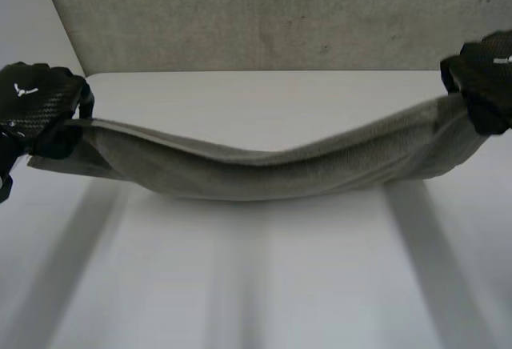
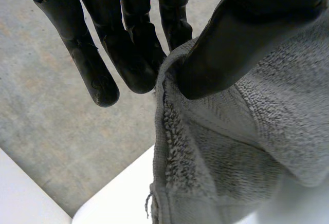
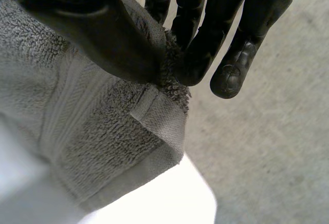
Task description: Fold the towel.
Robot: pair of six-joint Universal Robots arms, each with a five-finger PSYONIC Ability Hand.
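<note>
A grey towel point(image 1: 264, 169) hangs stretched between my two hands above the white table point(image 1: 264, 285), sagging in the middle. My left hand point(image 1: 36, 101) holds its left end: in the left wrist view the thumb point(image 2: 226, 54) pinches the towel's edge point(image 2: 205, 147) against the fingers point(image 2: 139, 54). At the other end my right hand point(image 1: 484, 73) grips the towel too. There the thumb point(image 3: 103, 34) presses a corner of the towel point(image 3: 103, 126) against the fingers point(image 3: 205, 44).
Behind the table lies a grey speckled floor point(image 1: 264, 13). The table's far edge point(image 1: 264, 73) runs just behind the towel. A table corner point(image 2: 113, 198) lies below my left hand, another table corner point(image 3: 180, 198) below my right.
</note>
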